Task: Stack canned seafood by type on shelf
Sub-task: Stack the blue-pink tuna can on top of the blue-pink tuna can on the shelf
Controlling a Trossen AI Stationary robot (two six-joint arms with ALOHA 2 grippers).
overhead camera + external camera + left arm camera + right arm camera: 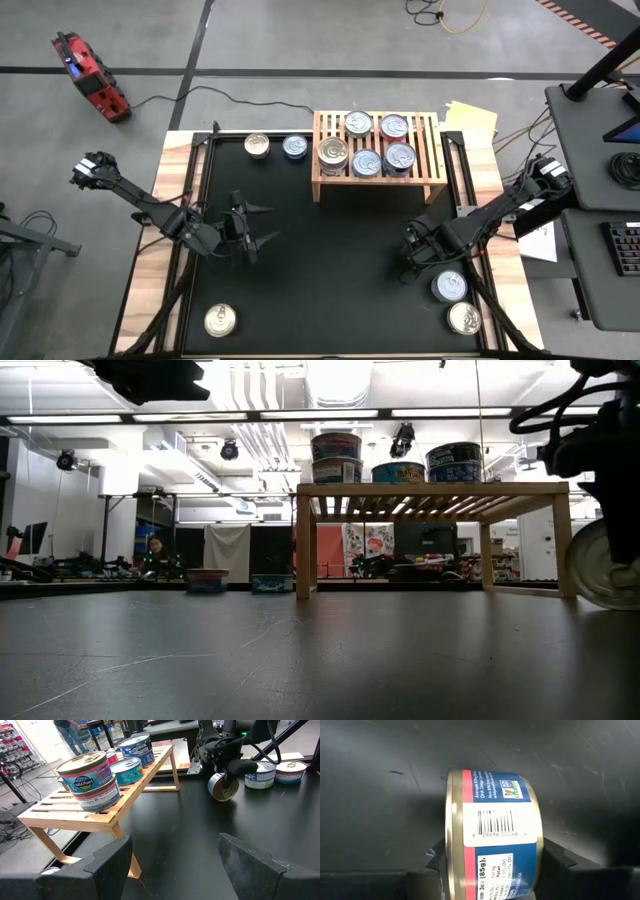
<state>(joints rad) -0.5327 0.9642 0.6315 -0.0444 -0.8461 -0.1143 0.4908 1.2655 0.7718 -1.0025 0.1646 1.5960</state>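
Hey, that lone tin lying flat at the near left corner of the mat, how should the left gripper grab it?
Come straight down from above with the left gripper and close on the lone tin's curved side wall. It lies flat, lid up, with bare black mat all around, so opposite sides are free.

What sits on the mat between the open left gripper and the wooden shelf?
Nothing: in the high view the black mat is bare between the left gripper and the shelf. The left wrist view shows the same empty stretch.
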